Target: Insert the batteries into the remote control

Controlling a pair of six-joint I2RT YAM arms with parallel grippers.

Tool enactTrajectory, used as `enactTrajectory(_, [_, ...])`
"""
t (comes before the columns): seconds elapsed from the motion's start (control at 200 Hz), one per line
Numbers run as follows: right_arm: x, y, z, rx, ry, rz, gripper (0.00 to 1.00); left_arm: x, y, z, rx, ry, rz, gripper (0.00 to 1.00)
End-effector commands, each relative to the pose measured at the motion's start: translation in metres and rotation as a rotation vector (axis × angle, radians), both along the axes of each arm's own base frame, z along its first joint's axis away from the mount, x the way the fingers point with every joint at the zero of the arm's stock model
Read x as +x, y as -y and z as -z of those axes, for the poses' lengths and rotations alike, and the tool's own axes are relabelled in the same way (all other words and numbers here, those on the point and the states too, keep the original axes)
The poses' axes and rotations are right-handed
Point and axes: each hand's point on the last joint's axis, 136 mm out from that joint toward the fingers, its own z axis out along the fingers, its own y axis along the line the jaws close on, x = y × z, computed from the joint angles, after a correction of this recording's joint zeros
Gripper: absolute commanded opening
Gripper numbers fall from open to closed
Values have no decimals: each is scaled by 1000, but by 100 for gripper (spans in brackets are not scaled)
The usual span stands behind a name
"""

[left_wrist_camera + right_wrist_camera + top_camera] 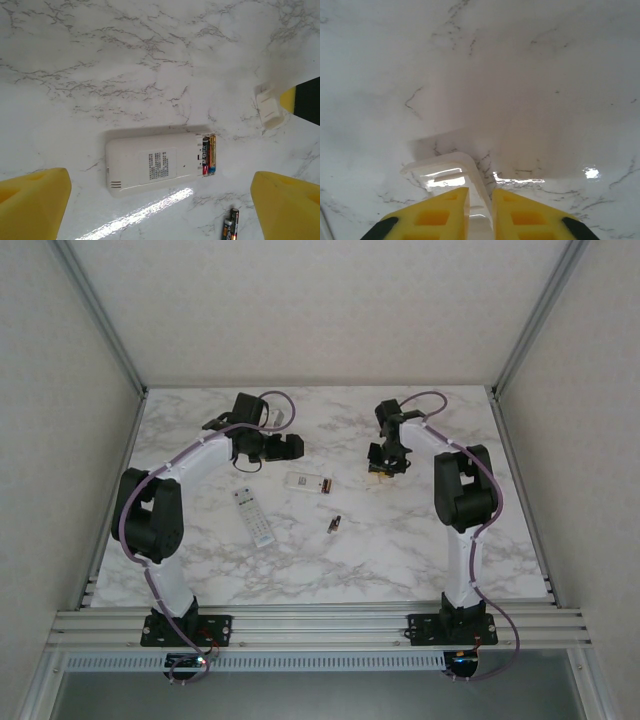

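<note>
A white remote control (150, 164) lies face down on the marble table, its battery bay open at the right end. Two batteries (209, 155) sit side by side in that bay. Two more batteries (230, 225) lie loose on the table nearer the front, also in the top view (335, 524). My left gripper (160, 210) hovers above the remote, open, with nothing between its yellow fingers. To the right, my right gripper (480, 212) is low on the table, closing over the white battery cover (445, 172), which rests on the marble (271, 107).
A second white remote (253, 515) lies face up with its buttons showing, left of the loose batteries. The face-down remote (308, 481) sits between the two grippers (285, 447) (383, 468). Bare marble stretches to the front and right.
</note>
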Motion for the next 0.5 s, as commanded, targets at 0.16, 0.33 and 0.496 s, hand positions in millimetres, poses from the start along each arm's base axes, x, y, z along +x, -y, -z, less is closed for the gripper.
enactTrajectory(0.16, [-10, 3, 20, -98, -6, -114, 12, -1, 3, -14, -56, 13, -2, 93])
enactTrajectory(0.33, [4, -1, -34, -144, 144, -159, 1, 1, 10, -36, -104, 13, 6, 92])
enactTrajectory(0.496, [0, -33, -132, -101, 402, -191, 1, 7, 26, -81, -214, 10, 11, 90])
